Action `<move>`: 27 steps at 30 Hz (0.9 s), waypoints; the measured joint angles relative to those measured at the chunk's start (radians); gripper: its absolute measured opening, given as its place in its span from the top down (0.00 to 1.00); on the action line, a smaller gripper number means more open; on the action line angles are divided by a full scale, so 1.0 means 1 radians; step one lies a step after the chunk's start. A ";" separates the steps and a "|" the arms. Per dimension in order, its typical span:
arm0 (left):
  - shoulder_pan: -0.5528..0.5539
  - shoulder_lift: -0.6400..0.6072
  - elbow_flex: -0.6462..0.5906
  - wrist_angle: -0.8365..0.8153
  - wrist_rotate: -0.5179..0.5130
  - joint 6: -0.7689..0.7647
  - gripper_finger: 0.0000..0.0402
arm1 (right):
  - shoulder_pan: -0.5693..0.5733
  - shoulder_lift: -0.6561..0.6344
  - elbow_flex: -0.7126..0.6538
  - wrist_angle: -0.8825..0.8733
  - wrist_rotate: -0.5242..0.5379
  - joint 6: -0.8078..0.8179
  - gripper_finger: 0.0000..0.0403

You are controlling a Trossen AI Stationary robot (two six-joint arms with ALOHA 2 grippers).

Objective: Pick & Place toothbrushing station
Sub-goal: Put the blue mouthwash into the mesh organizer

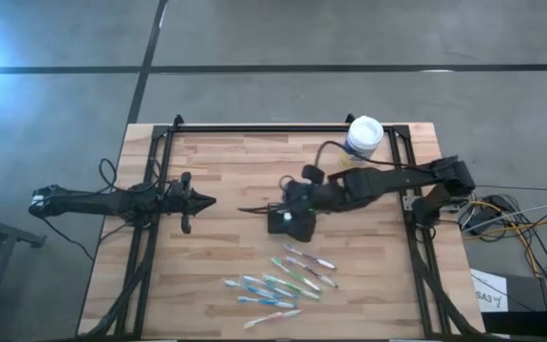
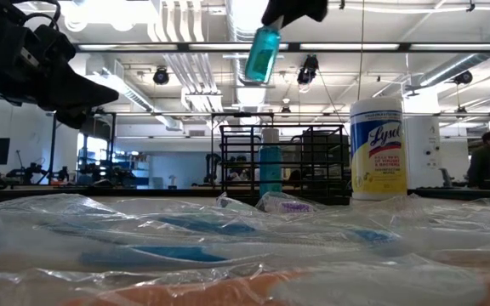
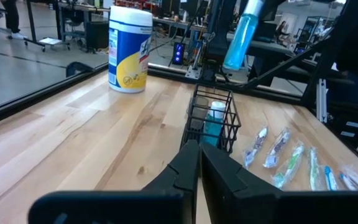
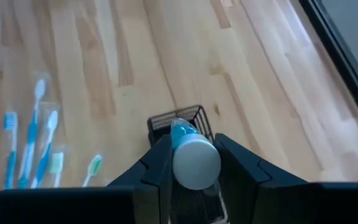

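The toothbrushing station point(image 3: 224, 127) is a black wire rack standing on its base at mid-table, also seen in the low view point(image 2: 313, 161) and the right wrist view point(image 4: 188, 114). A blue bottle point(image 3: 215, 117) stands inside it. My right gripper point(image 4: 191, 140) hangs above the station, shut on a second clear-blue bottle with a white cap point(image 2: 262, 53). My left gripper point(image 1: 212, 201) waits shut, level, at the table's left, its fingertips point(image 3: 197, 149) pointing at the station. My right gripper pinches the blue bottle between its two fingers at the upper end, by the white cap point(image 4: 194, 163). The fingers slant down from the table's right side. The bottle hangs clear above the station, tilted, its blue body point(image 3: 241, 34) pointing down.
Several wrapped toothbrushes point(image 1: 288, 275) lie on the wood near the front edge, filling the low view's foreground point(image 2: 185, 238). A white-lidded, yellow-labelled wipes canister point(image 1: 364, 136) stands at the far right. A black frame rail point(image 1: 283, 126) runs along the table's far edge.
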 joint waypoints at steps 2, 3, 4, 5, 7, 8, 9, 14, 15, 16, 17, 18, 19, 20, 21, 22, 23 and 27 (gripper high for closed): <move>0.000 0.000 0.000 0.000 0.000 0.005 0.95 | -0.004 0.044 0.051 -0.005 -0.001 -0.027 0.77; 0.000 0.000 0.000 0.000 0.000 0.005 0.95 | -0.005 0.066 0.078 -0.021 -0.001 -0.037 0.77; 0.000 0.000 0.000 -0.001 0.000 0.005 0.95 | -0.005 0.083 0.103 -0.039 -0.001 -0.047 0.77; 0.000 0.000 0.000 -0.001 0.000 0.005 0.95 | -0.005 0.100 0.127 -0.060 -0.001 -0.056 0.77; 0.000 0.000 0.000 -0.001 0.001 0.005 0.94 | -0.006 0.131 0.175 -0.105 0.000 -0.059 0.77; 0.000 0.000 0.000 -0.002 0.000 0.005 0.94 | -0.006 0.142 0.198 -0.128 0.001 -0.059 0.77; 0.000 0.000 0.000 -0.002 0.001 0.005 0.94 | -0.007 0.150 0.216 -0.146 0.004 -0.058 0.77; 0.000 0.000 0.000 -0.002 0.001 0.005 0.95 | -0.013 0.177 0.268 -0.205 0.007 -0.049 0.77; 0.000 0.000 0.000 -0.002 0.001 0.005 0.95 | -0.014 0.182 0.268 -0.206 0.008 -0.049 0.77; 0.000 0.000 0.000 -0.002 0.001 0.002 0.95 | -0.014 0.185 0.267 -0.208 0.009 -0.049 0.77; 0.000 0.000 0.000 -0.002 0.001 -0.001 0.95 | -0.016 0.187 0.260 -0.210 0.009 -0.049 0.77; 0.000 0.000 0.000 -0.002 0.001 -0.001 0.95 | -0.016 0.188 0.255 -0.216 0.009 -0.048 0.77; 0.000 0.000 0.000 -0.002 0.001 -0.002 0.95 | -0.016 0.189 0.252 -0.217 0.008 -0.048 0.77; 0.000 0.000 0.000 -0.002 0.001 -0.002 0.95 | -0.015 0.188 0.246 -0.217 0.008 -0.048 0.77; 0.000 0.000 0.000 -0.002 0.001 -0.002 0.95 | -0.013 0.184 0.238 -0.223 0.008 -0.045 0.77; 0.000 0.000 0.000 -0.002 0.001 -0.003 0.95 | -0.010 0.181 0.232 -0.234 0.009 -0.040 0.77; 0.000 0.000 0.000 -0.002 0.001 -0.003 0.95 | -0.007 0.172 0.225 -0.242 0.009 -0.033 0.77; 0.000 0.000 0.000 -0.002 0.001 -0.013 0.96 | 0.012 0.124 0.196 -0.270 0.006 -0.011 0.77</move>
